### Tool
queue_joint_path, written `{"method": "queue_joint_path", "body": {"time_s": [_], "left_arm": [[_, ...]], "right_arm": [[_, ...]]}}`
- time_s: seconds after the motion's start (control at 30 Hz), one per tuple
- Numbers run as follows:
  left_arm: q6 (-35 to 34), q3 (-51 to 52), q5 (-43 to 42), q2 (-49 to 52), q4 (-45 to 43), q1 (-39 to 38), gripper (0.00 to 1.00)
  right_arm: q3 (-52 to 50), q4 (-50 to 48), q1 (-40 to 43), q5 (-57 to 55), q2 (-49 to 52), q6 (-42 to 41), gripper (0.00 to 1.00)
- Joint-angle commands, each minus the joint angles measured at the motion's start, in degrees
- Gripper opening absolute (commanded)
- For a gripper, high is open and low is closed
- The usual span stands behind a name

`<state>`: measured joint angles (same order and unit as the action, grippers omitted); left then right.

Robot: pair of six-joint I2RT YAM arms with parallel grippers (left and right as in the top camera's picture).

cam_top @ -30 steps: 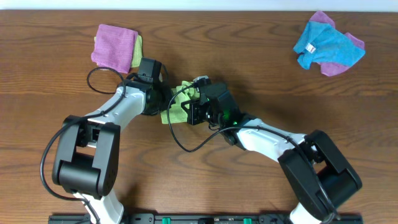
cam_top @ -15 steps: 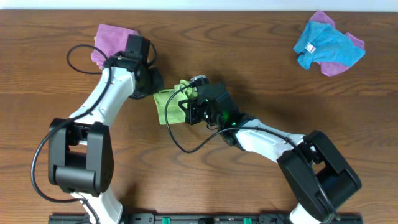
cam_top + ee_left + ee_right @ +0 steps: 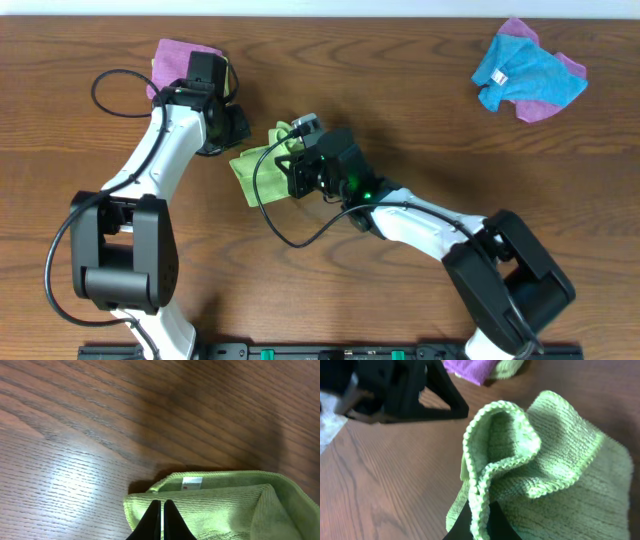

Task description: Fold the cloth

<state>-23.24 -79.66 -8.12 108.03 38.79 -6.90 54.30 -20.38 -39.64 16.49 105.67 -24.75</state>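
Cloth (image 3: 250,165): centre-left of frame, on tabletop (image 3: 420,110), partly doubled. Right end effector (image 3: 479,520): clamped on its raised edge. Left end effector (image 3: 162,510): closed, apparently empty. Risk I see: thin pinch slips under pull, fold collapses.

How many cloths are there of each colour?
Green: 2, the middle green cloth and the left green cloth.
Purple: 2, the left purple cloth and the right purple cloth.
Blue: 1, the blue cloth.
Total: 5 cloths.
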Motion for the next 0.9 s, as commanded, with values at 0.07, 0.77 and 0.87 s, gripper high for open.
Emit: {"method": "queue_joint_path", "body": {"time_s": [0.07,0.77,0.87], "left_arm": [[1.0,-1.2,1.2,0.5,0.2,1.7,0.06],[1.0,-1.2,1.3,-0.3,0.2,3.3,0.06],[1.0,-1.2,1.2,-0.7,0.4,4.0,0.18]], "right_arm": [[1.0,0.0,-2.5,1.1,1.2,1.3,0.12],[1.0,1.2,-5.5,1.1,1.0,2.4,0.32],[1.0,3.4,-3.8,0.9,0.7,2.6,0.33]]}}
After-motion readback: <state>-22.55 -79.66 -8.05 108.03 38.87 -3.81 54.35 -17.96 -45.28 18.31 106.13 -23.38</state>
